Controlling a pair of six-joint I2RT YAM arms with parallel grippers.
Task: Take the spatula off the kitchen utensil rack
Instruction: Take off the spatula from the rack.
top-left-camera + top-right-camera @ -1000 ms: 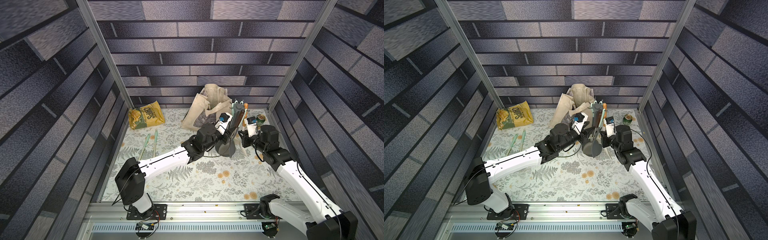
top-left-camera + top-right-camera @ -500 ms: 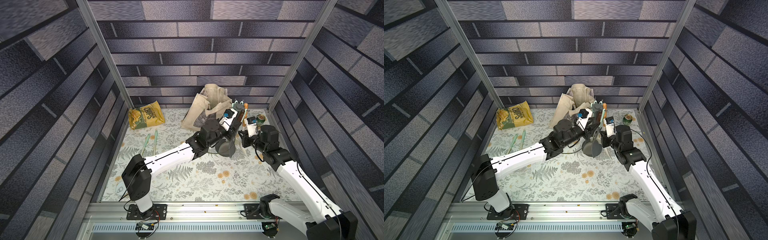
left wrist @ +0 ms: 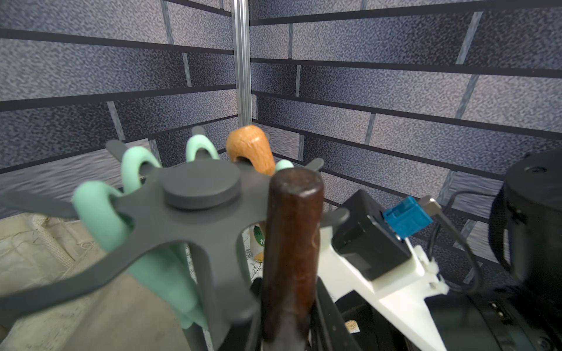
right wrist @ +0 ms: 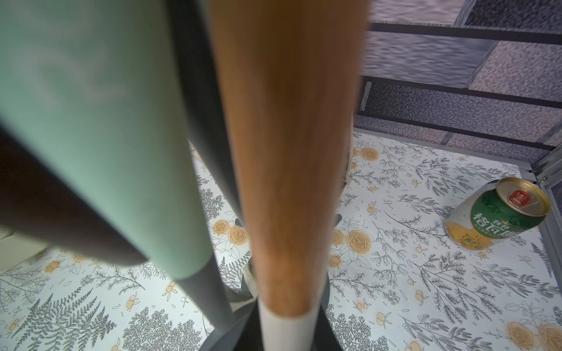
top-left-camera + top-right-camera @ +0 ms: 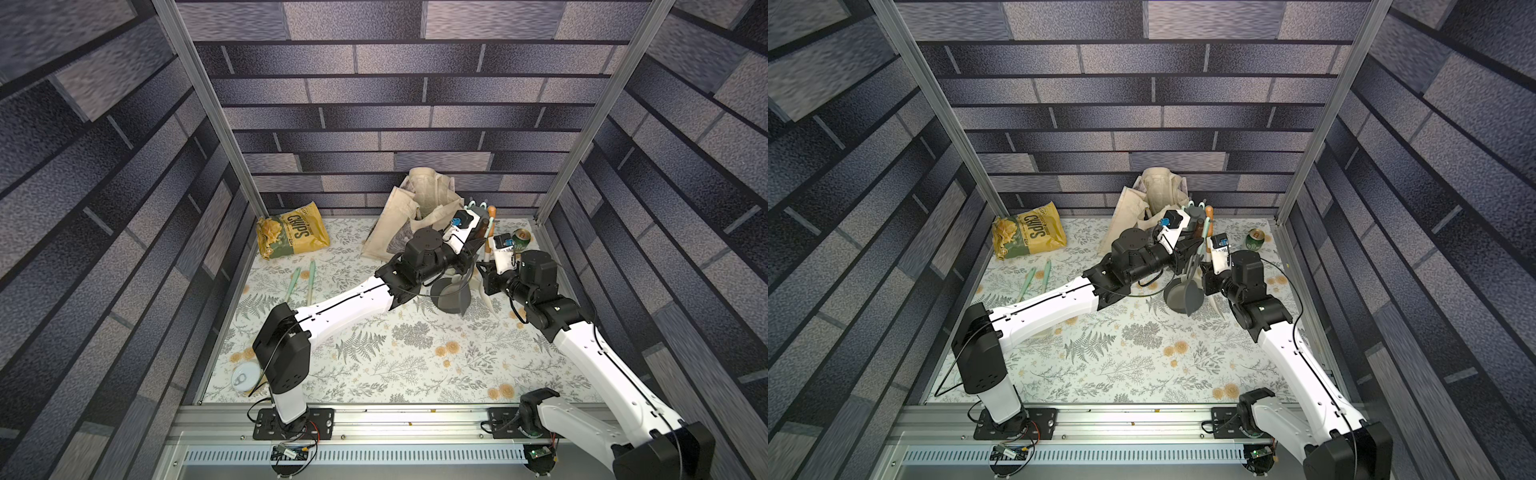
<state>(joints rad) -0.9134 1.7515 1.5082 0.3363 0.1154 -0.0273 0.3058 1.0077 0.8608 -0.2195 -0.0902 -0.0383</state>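
kitchen utensil rack (image 3: 197, 185): far right, upright | spatula (image 3: 292, 243): at its top spokes | left gripper (image 3: 289, 313): jaws narrow around spatula's dark handle, clamp unclear | right gripper (image 4: 286, 331): pinched on orange-handled utensil (image 4: 289, 152), likely steadying the rack

Rack pole (image 4: 204, 121) mostly hidden (behind blurred, cut-off wooden handle (image 4: 289, 152))

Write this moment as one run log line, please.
phase: grasp | left gripper: around dark brown handle, grip unclear | right gripper: shut, low beside kitchen utensil rack
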